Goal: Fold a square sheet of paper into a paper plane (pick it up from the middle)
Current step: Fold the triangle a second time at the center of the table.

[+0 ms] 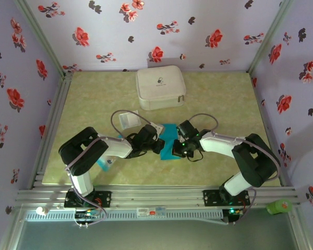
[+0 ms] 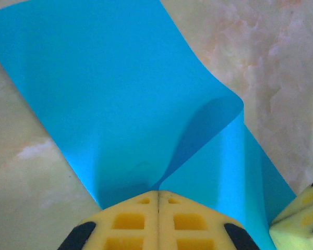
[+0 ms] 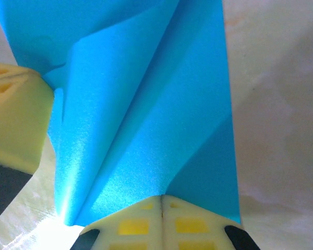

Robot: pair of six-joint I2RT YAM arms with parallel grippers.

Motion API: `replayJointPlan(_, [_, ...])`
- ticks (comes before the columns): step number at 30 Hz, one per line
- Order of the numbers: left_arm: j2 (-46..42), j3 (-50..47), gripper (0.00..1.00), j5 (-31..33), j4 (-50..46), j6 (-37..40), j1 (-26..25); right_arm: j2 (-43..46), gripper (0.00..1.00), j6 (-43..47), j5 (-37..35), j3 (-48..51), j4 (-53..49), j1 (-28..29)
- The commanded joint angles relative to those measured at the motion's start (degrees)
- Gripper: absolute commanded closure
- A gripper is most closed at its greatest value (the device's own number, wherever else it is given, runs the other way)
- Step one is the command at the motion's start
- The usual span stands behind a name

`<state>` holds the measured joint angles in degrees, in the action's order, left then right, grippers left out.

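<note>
Because the square sheet of paper (image 1: 168,136) looks thin, light and limp, it buckles at the centre of the top view, just over the table (image 1: 94,99). The left claw (image 2: 157,195) and right claw (image 3: 161,199) each clamp an edge, closed tight; gentle pinches near the edges should avoid tearing.

Three lavender walls (image 1: 161,31) printed with red and dark flowers box in my workspace, with grey metal posts (image 1: 41,36) at the back corners. My table top (image 1: 224,99) is pale yellow-green with a marbled look, evenly lit. Ribbed aluminium rails (image 1: 161,197) run along its near edge and left side.
</note>
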<state>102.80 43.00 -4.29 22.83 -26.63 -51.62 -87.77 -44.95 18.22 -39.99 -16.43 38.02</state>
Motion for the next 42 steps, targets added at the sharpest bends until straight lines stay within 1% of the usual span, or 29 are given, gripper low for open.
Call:
replayJointPlan(1, [-0.4, -0.6, 0.98, 2.0, 2.9, -0.1, 0.9, -1.9, 1.00, 0.9, -3.3, 1.2, -4.8, -0.4])
replayJointPlan(4, [0.0, 0.1, 0.97, 0.7, 2.8, 0.6, 0.9, -2.2, 1.00, 1.1, -3.0, 1.1, -4.8, -0.4])
replayJointPlan(17, [1.2, 1.8, 0.97, 0.6, -0.7, 0.8, 1.0, -2.3, 0.99, 1.1, -2.9, 0.6, -5.1, -0.5])
replayJointPlan(29, [1.8, 1.2, 0.97, -0.2, -1.1, -0.1, 1.0, -2.5, 0.99, 1.1, -2.9, -0.2, -5.4, -0.5])
replayJointPlan(34, [2.4, 2.2, 0.97, -1.1, -2.0, -0.1, 1.1, -2.3, 0.98, 1.0, -2.9, 0.2, -5.0, -0.4])
replayJointPlan(42, [2.4, 1.7, 0.97, -3.5, -1.7, -2.2, 1.1, -1.5, 0.96, -0.9, -2.4, 0.5, -1.8, -0.5])
